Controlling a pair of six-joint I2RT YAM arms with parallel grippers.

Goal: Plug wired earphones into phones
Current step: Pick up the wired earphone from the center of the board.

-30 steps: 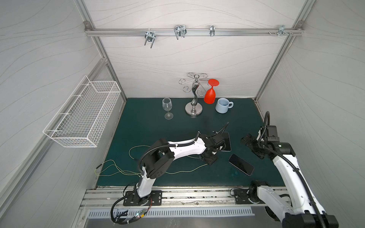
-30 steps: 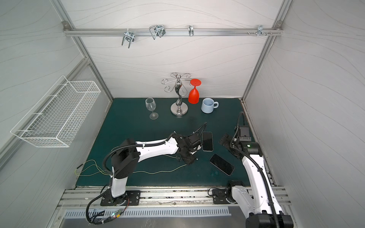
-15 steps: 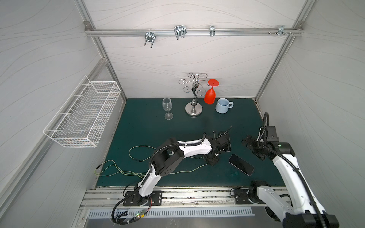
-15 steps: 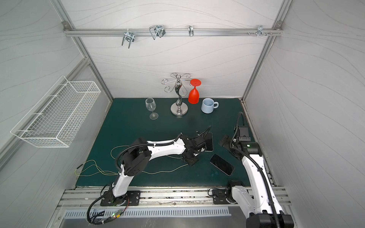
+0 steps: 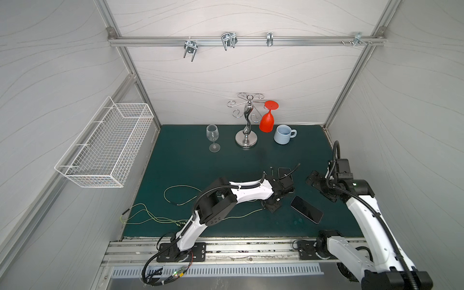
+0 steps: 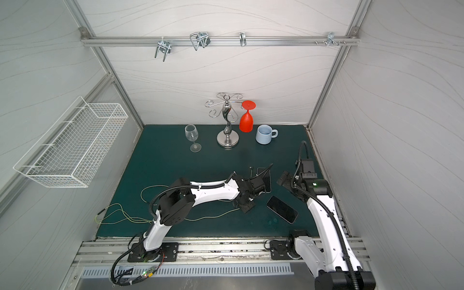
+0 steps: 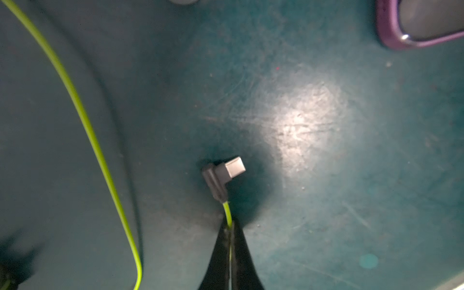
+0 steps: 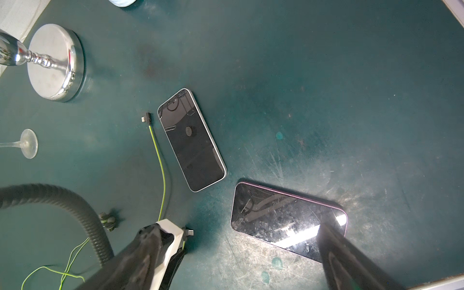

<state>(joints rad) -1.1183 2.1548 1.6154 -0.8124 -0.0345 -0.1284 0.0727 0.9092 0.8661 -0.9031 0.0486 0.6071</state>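
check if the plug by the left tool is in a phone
Out: the plug shows its bare metal tip, apart from the phone.

Reaches low and forward over the dark green desk [image 5: 188, 163] with the white-and-black left arm [image 5: 247, 193], elbow raised, wrist angled down. Pinches a thin yellow-green earphone cable [image 7: 227, 213] between tightly closed left jaws, at their very tips, the grey angled plug [image 7: 221, 175] just ahead of them. Holds the white-and-black right arm [image 5: 361, 213] up from its base, forearm leaning inward, wrist tilted down. Carries the right jaws spread wide, well apart from the left jaws.
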